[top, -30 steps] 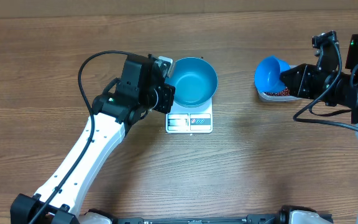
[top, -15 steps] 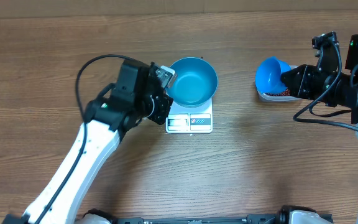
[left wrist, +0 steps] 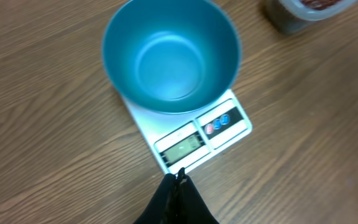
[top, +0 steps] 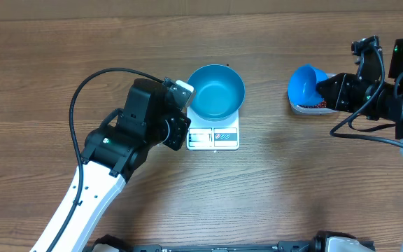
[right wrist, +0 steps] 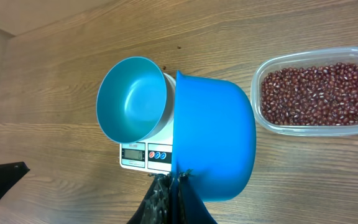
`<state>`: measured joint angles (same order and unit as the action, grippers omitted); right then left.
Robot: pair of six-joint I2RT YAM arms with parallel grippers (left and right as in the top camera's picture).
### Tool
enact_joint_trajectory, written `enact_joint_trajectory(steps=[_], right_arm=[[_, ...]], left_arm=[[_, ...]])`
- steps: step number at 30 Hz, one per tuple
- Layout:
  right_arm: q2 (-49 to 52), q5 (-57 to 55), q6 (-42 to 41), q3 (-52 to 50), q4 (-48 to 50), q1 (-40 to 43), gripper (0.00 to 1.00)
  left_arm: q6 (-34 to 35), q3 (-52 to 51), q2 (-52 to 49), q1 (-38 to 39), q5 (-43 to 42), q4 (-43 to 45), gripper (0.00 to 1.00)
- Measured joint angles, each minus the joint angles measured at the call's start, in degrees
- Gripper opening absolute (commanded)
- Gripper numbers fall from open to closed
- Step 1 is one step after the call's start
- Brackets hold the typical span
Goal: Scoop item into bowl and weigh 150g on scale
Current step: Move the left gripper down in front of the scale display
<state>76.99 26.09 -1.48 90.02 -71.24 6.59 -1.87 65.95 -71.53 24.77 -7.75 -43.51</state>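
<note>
Shut on nothing, the jaws of our left gripper (left wrist: 178, 185) meet in a thin dark wedge at the bottom of the left wrist view. Their tips hang over the front-left corner of the scale (left wrist: 197, 134), just by its display (left wrist: 180, 147). They do not touch it.

The jaws of our right gripper (right wrist: 169, 186) are clamped together on the lower edge of the scoop (right wrist: 213, 137). That scoop is tipped on its side, so the right wrist view shows mostly its rounded blue back. From overhead its hollow faces left and shows only plain blue.

Moving outward on the left, we see the bowl (left wrist: 169, 56) sitting upright on the back part of the scale. It covers most of the white platform and overhangs its rear edge. The display and the three small buttons (left wrist: 217, 122) stay uncovered along the front.

On the right, the beans (right wrist: 316, 93) lie as a dark red layer inside the clear tub (right wrist: 316, 129). The scoop is held just beside and partly over the tub's left end. The tub stands well apart from the scale, off to its right, and both rest on the brown wooden table (top: 292, 196). The left arm reaches in diagonally from the near left corner, with its wrist close against the scale's left side.
</note>
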Motion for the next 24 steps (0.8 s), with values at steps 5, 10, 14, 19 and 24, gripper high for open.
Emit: enact_joint_trajectory(steps=[5, 10, 14, 19, 24], right_arm=[[0.00, -0.17, -0.02, 0.00, -0.11, 0.00, 0.04], [0.00, -0.20, -0.02, 0.00, -0.28, 0.02, 0.04], [0.00, -0.44, -0.02, 0.00, -0.31, 0.02, 0.04], [0.00, -0.59, -0.02, 0.00, -0.31, 0.00, 0.04], [0.00, -0.66, -0.02, 0.00, -0.28, 0.02, 0.04]], left_arm=[[-0.15, -0.04, -0.87, 0.00, 3.10, -0.55, 0.04], [-0.66, -0.07, -4.13, 0.00, 3.67, -1.31, 0.04], [-1.33, -0.09, -4.90, 0.00, 3.50, -1.31, 0.04], [-1.36, -0.09, -4.90, 0.00, 3.50, -3.63, 0.04], [-1.31, -0.22, -2.49, 0.00, 2.16, -4.46, 0.05]])
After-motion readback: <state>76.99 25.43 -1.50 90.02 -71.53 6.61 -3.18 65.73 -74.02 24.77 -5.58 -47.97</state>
